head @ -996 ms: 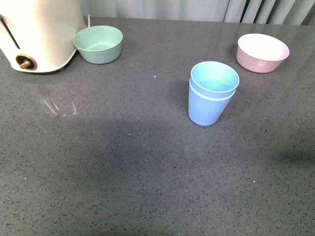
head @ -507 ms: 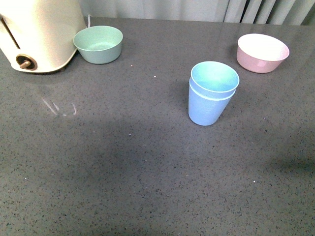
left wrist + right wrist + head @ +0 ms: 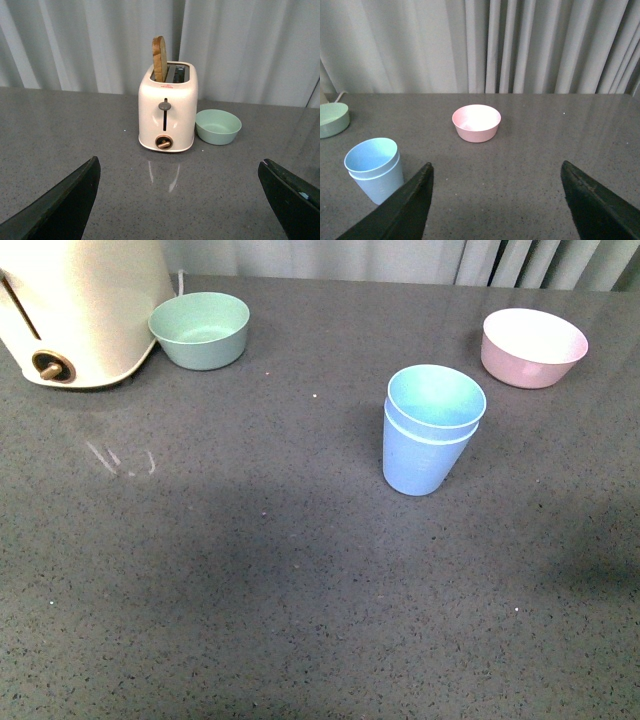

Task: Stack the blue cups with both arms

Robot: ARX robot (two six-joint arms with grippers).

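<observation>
front: high, looking down on table [image 3: 300, 590] | wrists: low, level, facing curtain | all share mint bowl [image 3: 200, 330]

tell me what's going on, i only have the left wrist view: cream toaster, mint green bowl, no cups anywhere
Observer: The two light blue plastic cups are already nested, one inside the other, upright on the grey counter.
Operator: anything near them
Observer: A pink round bowl sits beyond the stack toward the curtain, apart from it.
Operator: is the right hand holding anything
Observer: No, the right hand is open and empty; the right wrist view shows the stack off to one side of it, untouched.
</observation>
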